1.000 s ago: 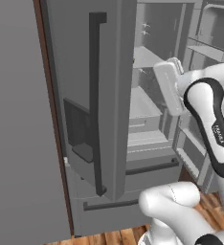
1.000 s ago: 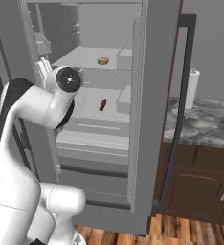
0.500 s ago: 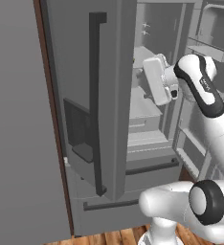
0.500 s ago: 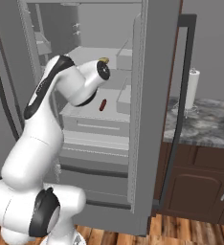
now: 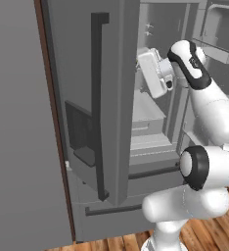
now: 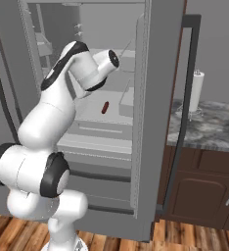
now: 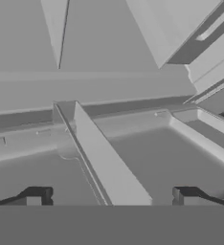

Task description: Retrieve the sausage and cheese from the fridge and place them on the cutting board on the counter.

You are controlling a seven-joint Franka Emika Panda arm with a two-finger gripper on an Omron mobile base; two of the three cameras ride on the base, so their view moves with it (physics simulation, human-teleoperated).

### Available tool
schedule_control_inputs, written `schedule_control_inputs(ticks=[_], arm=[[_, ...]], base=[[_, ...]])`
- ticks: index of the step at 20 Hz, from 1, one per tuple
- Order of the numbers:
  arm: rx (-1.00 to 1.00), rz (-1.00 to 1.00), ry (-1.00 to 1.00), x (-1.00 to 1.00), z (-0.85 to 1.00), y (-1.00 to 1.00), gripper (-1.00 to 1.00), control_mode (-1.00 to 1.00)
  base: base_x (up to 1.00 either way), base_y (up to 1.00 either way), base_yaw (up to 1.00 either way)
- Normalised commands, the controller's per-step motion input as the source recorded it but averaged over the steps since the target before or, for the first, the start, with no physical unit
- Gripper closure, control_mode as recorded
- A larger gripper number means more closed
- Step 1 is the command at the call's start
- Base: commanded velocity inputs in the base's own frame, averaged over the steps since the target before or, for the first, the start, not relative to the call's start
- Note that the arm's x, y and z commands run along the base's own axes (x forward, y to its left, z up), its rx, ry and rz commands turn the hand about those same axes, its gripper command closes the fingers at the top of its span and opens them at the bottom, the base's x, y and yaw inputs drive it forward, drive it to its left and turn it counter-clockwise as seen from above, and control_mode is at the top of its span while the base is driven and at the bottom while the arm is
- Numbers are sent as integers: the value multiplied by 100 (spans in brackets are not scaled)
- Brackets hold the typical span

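Note:
The fridge (image 5: 111, 98) stands with its doors swung open, and my arm reaches into the upper compartment. The sausage (image 6: 105, 107), a small dark red-brown cylinder, lies on a grey shelf below and just right of my wrist. In the hand view my gripper (image 7: 111, 197) is open, its two dark fingertips (image 7: 37, 196) set wide apart with nothing between them, over grey shelf bins and a slanted divider. My white hand (image 5: 153, 73) shows past the left door's edge. The cheese is hidden behind my arm. The cutting board is out of view.
The open left door with its long dark handle (image 5: 99, 103) stands close beside my hand. The right door's handle (image 6: 182, 98) runs down to the right of the arm. Beyond it, a marbled counter (image 6: 209, 130) carries a paper towel roll (image 6: 197, 86) over dark brown cabinets (image 6: 199, 191).
The arm has stretched up and deeper into the fridge, and the hand has moved toward the upper shelves. The wrist now covers the spot where a small yellow item showed. The jaws stayed open.

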Motion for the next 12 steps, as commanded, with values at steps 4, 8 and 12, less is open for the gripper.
schedule_control_inputs(ticks=[4, 8, 12], arm=[[0, 1, 2, 57, -11, 1, -100, -100], [0, 3, 0, 45, -51, 16, -100, -100], [0, 5, 0, 26, -67, 20, -100, -100]], base=[[0, 0, 0], [0, 0, 0], [0, 0, 0]])
